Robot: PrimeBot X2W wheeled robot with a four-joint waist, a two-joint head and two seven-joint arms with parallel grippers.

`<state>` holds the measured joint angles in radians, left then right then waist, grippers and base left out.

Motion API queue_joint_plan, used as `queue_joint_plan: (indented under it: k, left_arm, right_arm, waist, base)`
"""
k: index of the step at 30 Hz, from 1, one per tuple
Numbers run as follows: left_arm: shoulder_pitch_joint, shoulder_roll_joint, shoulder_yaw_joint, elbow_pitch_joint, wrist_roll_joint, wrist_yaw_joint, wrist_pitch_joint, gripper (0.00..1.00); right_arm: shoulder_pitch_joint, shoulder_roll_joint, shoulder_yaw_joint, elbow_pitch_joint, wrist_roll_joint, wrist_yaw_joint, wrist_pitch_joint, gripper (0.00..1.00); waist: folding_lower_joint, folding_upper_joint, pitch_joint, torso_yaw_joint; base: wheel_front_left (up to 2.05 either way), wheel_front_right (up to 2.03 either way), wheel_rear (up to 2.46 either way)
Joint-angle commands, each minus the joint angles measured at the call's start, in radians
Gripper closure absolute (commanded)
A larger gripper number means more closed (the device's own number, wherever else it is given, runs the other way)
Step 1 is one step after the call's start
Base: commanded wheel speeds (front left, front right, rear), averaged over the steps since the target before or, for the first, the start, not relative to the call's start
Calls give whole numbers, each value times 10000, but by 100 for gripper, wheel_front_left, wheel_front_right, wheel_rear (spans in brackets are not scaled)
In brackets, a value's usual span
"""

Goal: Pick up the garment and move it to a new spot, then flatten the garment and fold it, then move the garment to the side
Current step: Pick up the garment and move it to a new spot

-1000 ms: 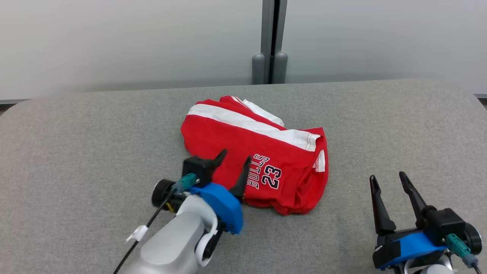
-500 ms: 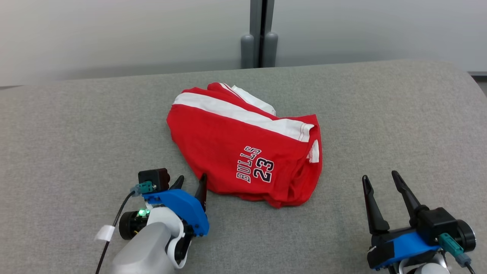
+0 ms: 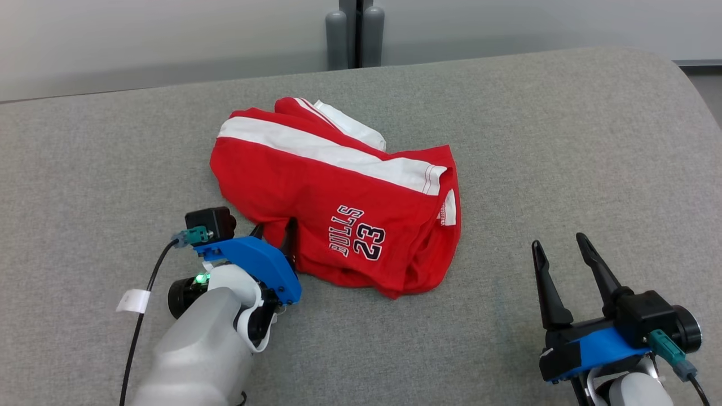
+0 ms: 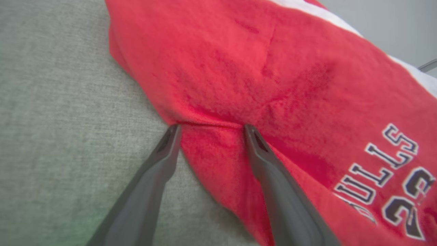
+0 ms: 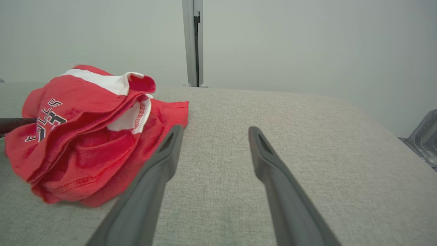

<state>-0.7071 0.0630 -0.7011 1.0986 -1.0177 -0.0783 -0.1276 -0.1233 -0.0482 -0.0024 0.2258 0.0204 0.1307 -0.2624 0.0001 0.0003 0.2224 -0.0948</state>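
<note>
The garment (image 3: 338,203) is a pair of red shorts with a white stripe and "BULLS 23" print, lying crumpled on the grey padded table. My left gripper (image 3: 274,226) is low at its near-left edge. In the left wrist view the garment (image 4: 280,68) bulges between the open fingers of the left gripper (image 4: 211,127), which straddle a fold of red cloth without pinching it. My right gripper (image 3: 558,241) stands open over bare table to the right of the shorts. The right wrist view shows the garment (image 5: 85,136) to the left of the right gripper (image 5: 215,128).
The grey padded table (image 3: 564,141) stretches wide on both sides of the shorts, and its right end curves away. A pale wall with a grey post (image 3: 355,34) runs behind it. A grey metal part (image 5: 423,140) sits past the table's far right edge.
The head camera has shifted, so the whole picture moved. My left gripper came down from above the shorts to their near-left edge and now has cloth between its fingers. The right gripper has kept still.
</note>
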Motion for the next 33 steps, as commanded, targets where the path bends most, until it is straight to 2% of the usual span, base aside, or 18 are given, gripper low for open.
queue_joint_plan:
  k: [1, 5, 6, 7, 19, 26, 33]
  left_arm:
    - [-231, 23, -28, 170, -25, 70, 148, 0]
    - [-452, -13, -205, 526, 112, 264, 505, 0]
    - [-483, -23, -308, 576, 192, 259, 558, 55]
    - [-513, -37, -385, 596, 235, 249, 520, 100]
    - [-941, 17, -720, 343, 659, 215, -431, 100]
    - [-1367, 259, -710, -442, 929, 353, -968, 100]
    - [-1683, 1039, -405, -1670, 975, 736, -1133, 100]
  right_arm:
    - [-193, -39, 21, -48, 54, 1, -37, 0]
    - [-285, -37, 23, -41, 39, 1, -37, 0]
    - [-308, -37, 9, -35, 42, 1, -37, 0]
    - [-323, -39, -10, -30, 44, 1, -37, 0]
    - [-233, -39, -285, -4, 95, 1, -38, 0]
    - [-63, -39, -401, 86, 118, 1, -38, 0]
    - [84, -39, -565, 86, 85, 1, -38, 0]
  waist:
    - [-1, -3, 90, -64]
    - [-1, -3, 264, -158]
    - [-1, -3, 289, -165]
    - [-1, -3, 304, -165]
    - [-1, -3, 16, 309]
    - [-1, -3, -343, 721]
    - [-1, -3, -616, 1039]
  base:
    - [0, 0, 0]
    - [0, 0, 0]
    - [0, 0, 0]
    - [0, 0, 0]
    - [0, 0, 0]
    - [0, 0, 0]
    - [0, 0, 0]
